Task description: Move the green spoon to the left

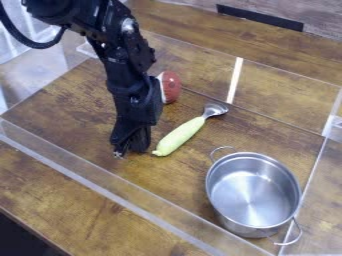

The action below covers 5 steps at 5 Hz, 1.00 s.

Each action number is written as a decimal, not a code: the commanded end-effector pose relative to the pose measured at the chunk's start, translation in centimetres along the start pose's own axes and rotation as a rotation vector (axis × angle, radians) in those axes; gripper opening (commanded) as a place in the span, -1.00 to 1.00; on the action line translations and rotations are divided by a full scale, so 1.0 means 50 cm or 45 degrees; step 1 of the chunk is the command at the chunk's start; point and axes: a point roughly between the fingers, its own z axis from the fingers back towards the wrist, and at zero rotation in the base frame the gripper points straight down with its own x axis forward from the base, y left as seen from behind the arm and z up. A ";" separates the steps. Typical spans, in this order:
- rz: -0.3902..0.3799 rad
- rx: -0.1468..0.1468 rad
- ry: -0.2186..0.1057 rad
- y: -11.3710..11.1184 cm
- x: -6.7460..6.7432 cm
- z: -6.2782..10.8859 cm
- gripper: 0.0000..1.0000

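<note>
We found the steel pot (251, 193) empty, the green spoon (182, 133) lying beside it, our gripper (124, 146) pressed together near the handle.

The black arm (118, 75) reaches steeply down, its fingers (123, 146) closed together, pointing downward.

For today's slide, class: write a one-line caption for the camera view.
Black arm lowers its closed gripper to the wooden table just left of the green spoon, with a steel pot at lower right.
</note>
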 end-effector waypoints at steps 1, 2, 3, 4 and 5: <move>-0.020 0.038 -0.006 0.000 0.035 0.046 -1.00; 0.093 0.029 0.023 0.023 0.088 0.085 -1.00; 0.222 0.027 0.047 0.046 0.178 0.093 -1.00; 0.212 0.023 0.014 0.030 0.197 0.070 -1.00; 0.248 0.012 -0.014 0.036 0.176 0.054 -1.00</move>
